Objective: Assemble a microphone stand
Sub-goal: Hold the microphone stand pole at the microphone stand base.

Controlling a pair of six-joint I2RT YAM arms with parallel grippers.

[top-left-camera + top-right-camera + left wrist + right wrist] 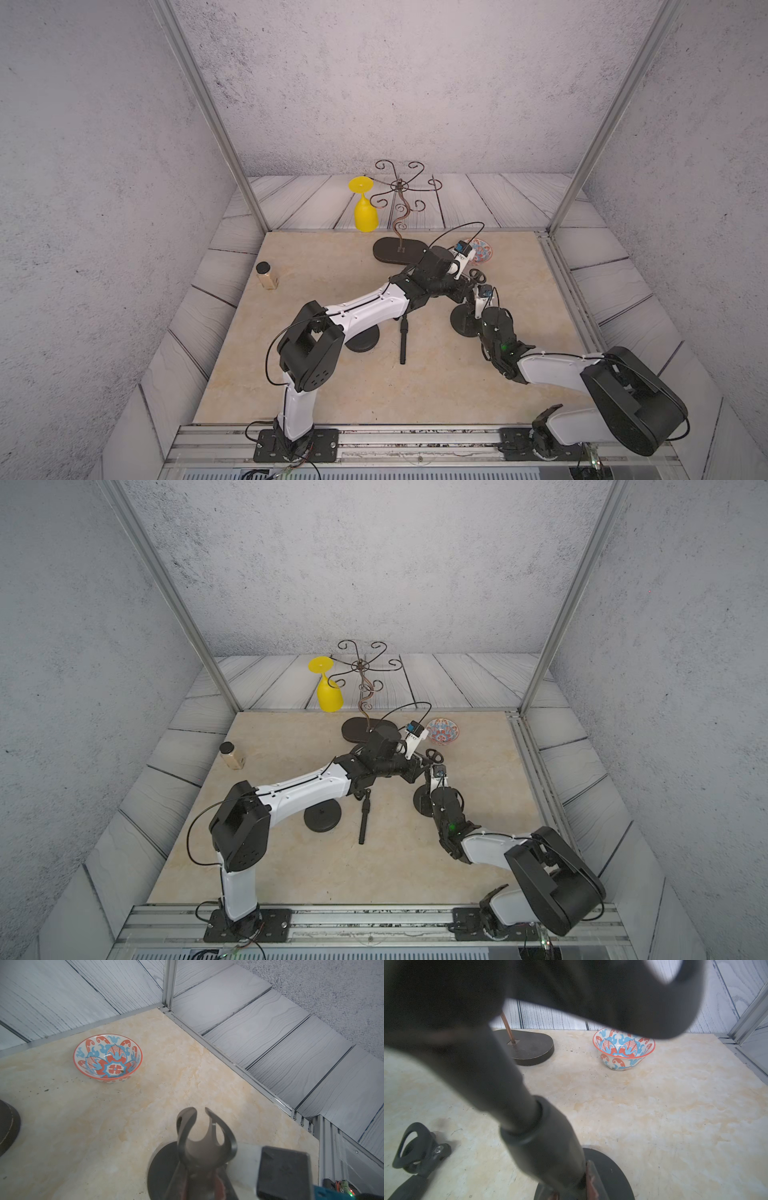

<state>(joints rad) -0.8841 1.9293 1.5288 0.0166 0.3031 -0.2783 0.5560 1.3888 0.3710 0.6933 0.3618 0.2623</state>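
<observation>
The marble tabletop (291,875) bears a bowl (442,731), jar (232,756), two round bases (322,817) (419,801), loose pole (364,820) and wire rack (354,732).

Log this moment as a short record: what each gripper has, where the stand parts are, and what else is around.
left gripper: shut on mic clip, held at the top of the pole
right gripper: shut on pole, low, just above round base
pole: tilted; whether seated in the round base, cannot tell
loose parts: spare pole lying flat; spare base partly under left arm
bystanders: bowl, jar, yellow goblet upside down at wire rack
</observation>
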